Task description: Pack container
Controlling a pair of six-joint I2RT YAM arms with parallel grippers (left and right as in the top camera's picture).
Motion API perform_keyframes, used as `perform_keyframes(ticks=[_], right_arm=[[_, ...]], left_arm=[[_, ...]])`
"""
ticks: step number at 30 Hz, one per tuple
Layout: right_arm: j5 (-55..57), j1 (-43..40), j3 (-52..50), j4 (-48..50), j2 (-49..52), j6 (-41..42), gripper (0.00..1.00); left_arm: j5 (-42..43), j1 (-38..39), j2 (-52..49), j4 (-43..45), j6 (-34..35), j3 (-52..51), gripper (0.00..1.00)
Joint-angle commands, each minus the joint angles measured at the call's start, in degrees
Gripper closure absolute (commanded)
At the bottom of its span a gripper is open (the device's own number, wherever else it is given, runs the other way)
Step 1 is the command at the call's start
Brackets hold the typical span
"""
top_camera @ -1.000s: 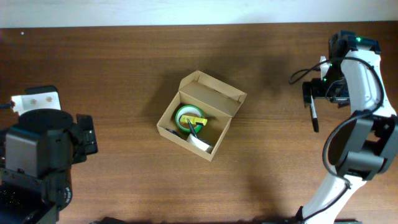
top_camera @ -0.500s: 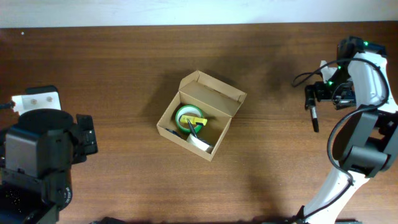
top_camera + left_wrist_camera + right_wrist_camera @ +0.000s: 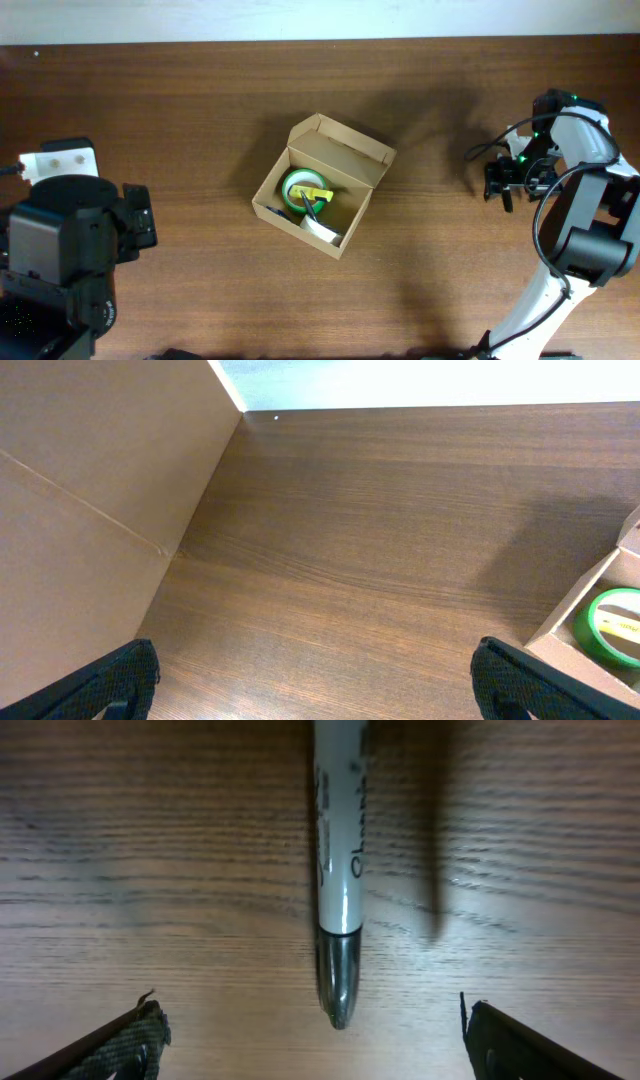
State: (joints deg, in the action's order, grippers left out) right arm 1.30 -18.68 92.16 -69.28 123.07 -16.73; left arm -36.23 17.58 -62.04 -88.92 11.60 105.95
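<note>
The container (image 3: 368, 153) is a tan cardboard box, open, with its flap lid standing at the far side, in the middle of the table. Inside lie a green tape roll (image 3: 297, 188), a yellow piece (image 3: 318, 194) and a white item (image 3: 322, 229). Its corner and the roll show in the left wrist view (image 3: 592, 612). My right gripper (image 3: 507, 183) is open low over a grey-and-black marker (image 3: 338, 870) lying on the table; the marker's tip lies between the fingertips (image 3: 318, 1040). My left gripper (image 3: 318, 682) is open and empty at the far left, over bare wood.
A white bracket (image 3: 58, 160) sits at the left edge on the left arm (image 3: 65, 250). A large tan panel (image 3: 90, 510) fills the left of the left wrist view. The white table edge (image 3: 300, 20) runs along the back.
My right gripper has swung and come down over the marker, which now lies mostly hidden under it in the overhead view. The left arm and the box have not moved.
</note>
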Motion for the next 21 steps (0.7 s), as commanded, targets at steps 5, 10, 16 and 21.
perform_keyframes(ticks=[5,10,16,21], right_arm=[[-0.9,-0.2,-0.9,0.7,0.5,-0.4,0.13],[-0.9,-0.2,-0.9,0.8,0.5,-0.4,0.23],[-0.9,-0.2,-0.9,0.8,0.5,-0.3,0.32],[-0.9,-0.2,-0.9,0.8,0.5,-0.1,0.42]], left_arm=[[0.2,-0.2,-0.1,-0.2,-1.0,-0.2,0.01],[0.2,-0.2,-0.1,-0.3,-1.0,-0.2,0.01],[0.2,-0.2,-0.1,-0.3,-1.0,-0.2,0.01],[0.2,-0.2,-0.1,-0.3,-1.0,-0.2,0.01]])
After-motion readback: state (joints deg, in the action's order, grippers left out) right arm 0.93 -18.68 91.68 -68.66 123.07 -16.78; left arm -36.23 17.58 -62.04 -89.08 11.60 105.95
